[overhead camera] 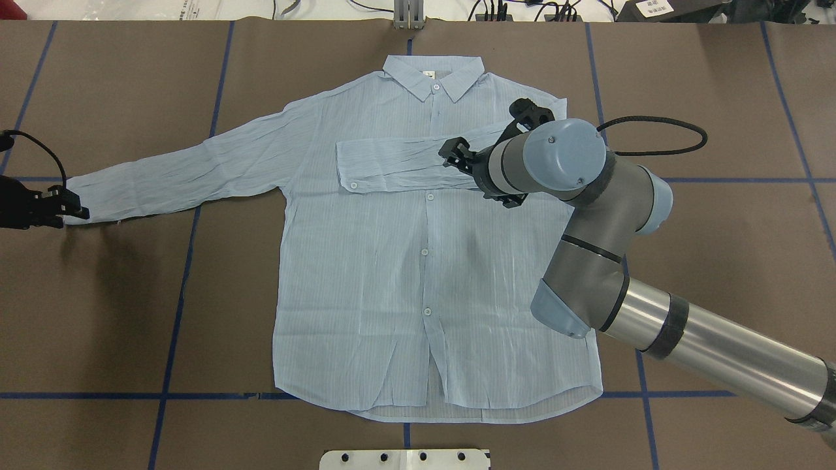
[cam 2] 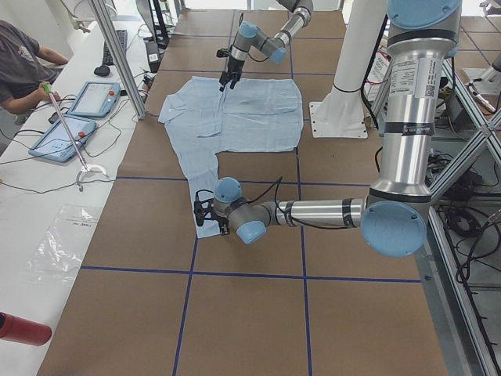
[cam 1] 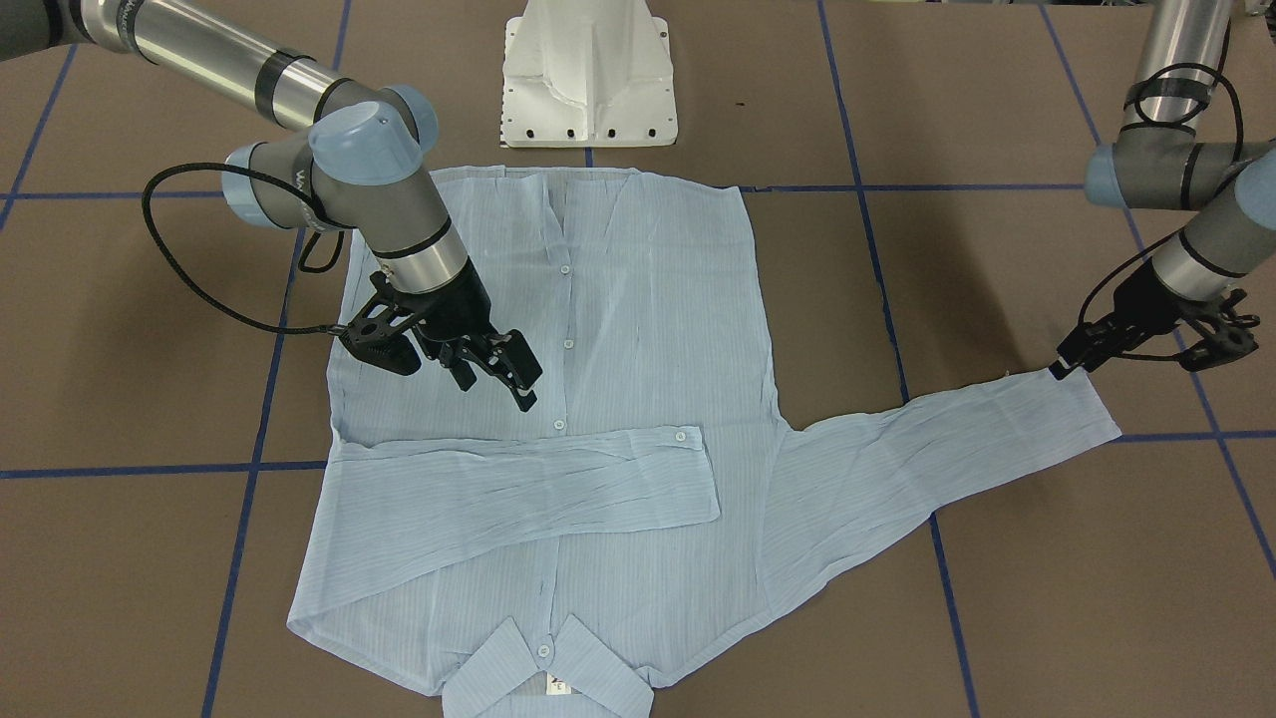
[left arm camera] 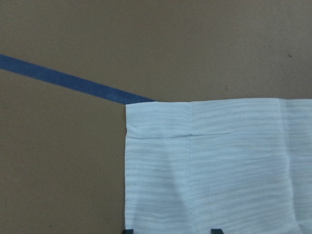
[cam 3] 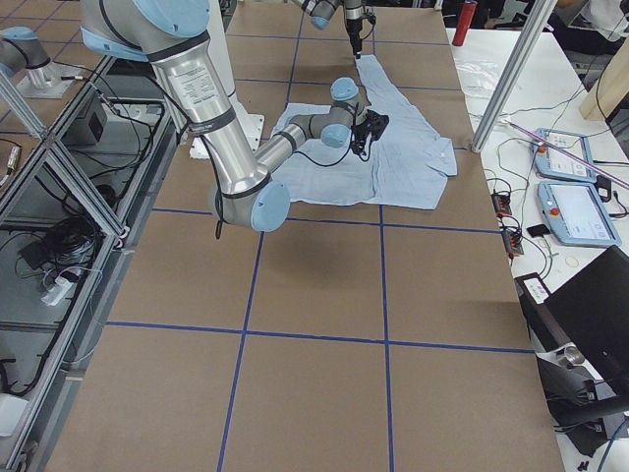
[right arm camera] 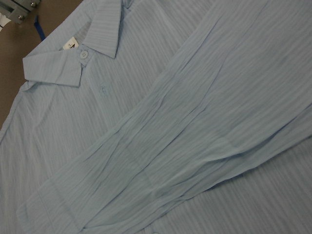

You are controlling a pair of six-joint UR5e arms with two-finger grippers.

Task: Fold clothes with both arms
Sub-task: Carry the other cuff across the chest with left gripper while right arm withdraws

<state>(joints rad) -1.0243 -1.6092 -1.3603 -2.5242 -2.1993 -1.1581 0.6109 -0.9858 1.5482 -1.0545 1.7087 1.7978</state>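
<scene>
Shirt [overhead camera: 405, 274], one only, lies flat and buttoned on the brown surface [overhead camera: 130, 313], its collar on the side away from the white pedestal [cam 1: 588, 80]. It has two sleeves. The folded sleeve [overhead camera: 392, 163] lies across the chest, and the outstretched sleeve [overhead camera: 183, 176] runs toward the robot's left. Four white buttons show down the front, and a fifth button [overhead camera: 353, 185] sits on the folded cuff. Two arms reach in. The right arm [overhead camera: 588, 215] holds its jaws spread and empty just above the folded sleeve. The left arm [cam 1: 1161, 165] has its jaws at the outstretched cuff [left arm camera: 209, 165], tips apart and gripping nothing. One person [cam 2: 19, 66] is at a side bench.
</scene>
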